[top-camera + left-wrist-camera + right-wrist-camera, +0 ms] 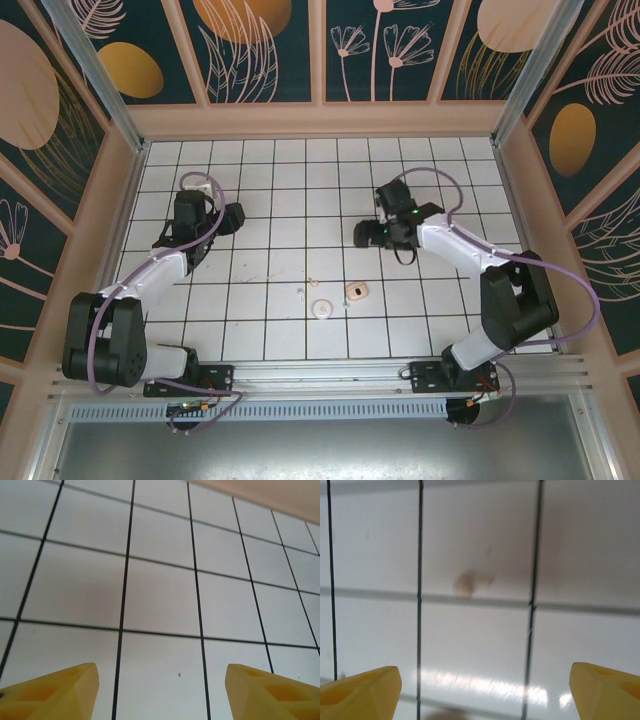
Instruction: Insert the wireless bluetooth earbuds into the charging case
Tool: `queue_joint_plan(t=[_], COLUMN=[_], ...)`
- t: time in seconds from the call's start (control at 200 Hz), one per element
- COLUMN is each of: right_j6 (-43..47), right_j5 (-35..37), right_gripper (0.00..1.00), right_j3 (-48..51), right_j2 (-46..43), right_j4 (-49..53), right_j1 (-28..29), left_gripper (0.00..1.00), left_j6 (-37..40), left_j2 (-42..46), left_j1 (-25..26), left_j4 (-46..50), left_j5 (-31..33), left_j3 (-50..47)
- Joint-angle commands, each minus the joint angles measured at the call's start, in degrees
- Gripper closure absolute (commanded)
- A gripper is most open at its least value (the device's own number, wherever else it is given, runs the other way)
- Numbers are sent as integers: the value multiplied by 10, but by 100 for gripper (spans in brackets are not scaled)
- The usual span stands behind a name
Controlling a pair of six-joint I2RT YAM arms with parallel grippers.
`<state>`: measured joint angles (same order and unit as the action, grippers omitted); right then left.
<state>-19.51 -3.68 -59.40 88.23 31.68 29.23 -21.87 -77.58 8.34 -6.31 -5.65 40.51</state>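
1. When you look down from the top camera, you can count two arms, your left arm [150, 270] and your right arm [470, 250]. Each arm has one gripper.
2. You have one charging case [357, 291] on the white tiled table [260, 330]. It is small and pale pink, and it lies flat with its top up.
3. You also have one round pale disc [322, 309]. It lies near the case, at about 8 o'clock from it. The two do not touch.
4. The earbuds [311, 281] are very hard to see. They look like tiny pale specks on the tiles at about 9 o'clock from the case. They are too small for you to count for sure.
5. The case has one dark oval mark on its top. It is too small to read.
6. Your left gripper [228, 215] is well apart from the case, which lies at about 4 o'clock from it. In the left wrist view, the left gripper [161, 680] has two yellow fingers [55, 692]. They are spread wide, with bare tiles between them, and they hold nothing.
7. Your right gripper [365, 235] is nearer to the case, which lies at about 6 o'clock from it, not touching. In the right wrist view, the right gripper [485, 680] also has two yellow fingers [360, 692]. They are spread wide and hold nothing. One brown smudge [470, 582] sits on the tile at 12 o'clock from the gap.
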Motion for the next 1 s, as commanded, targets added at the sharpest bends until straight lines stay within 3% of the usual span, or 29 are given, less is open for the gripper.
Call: queue_joint_plan(t=[0.0, 0.345, 0.991], right_j6=[-34, 0, 34], right_j5=[-7, -20, -21], right_gripper=[14, 16, 22], right_j3=[-21, -28, -31], right_j2=[-1, 27, 119], right_j4=[116, 146, 123], right_j1=[48, 122, 159], left_gripper=[35, 36, 39], left_j6=[-26, -23, -23], left_j2=[-2, -13, -8], left_j1=[4, 6, 7], left_j4=[34, 40, 43], left_j5=[-21, -26, -21], left_j3=[-7, -7, -17])
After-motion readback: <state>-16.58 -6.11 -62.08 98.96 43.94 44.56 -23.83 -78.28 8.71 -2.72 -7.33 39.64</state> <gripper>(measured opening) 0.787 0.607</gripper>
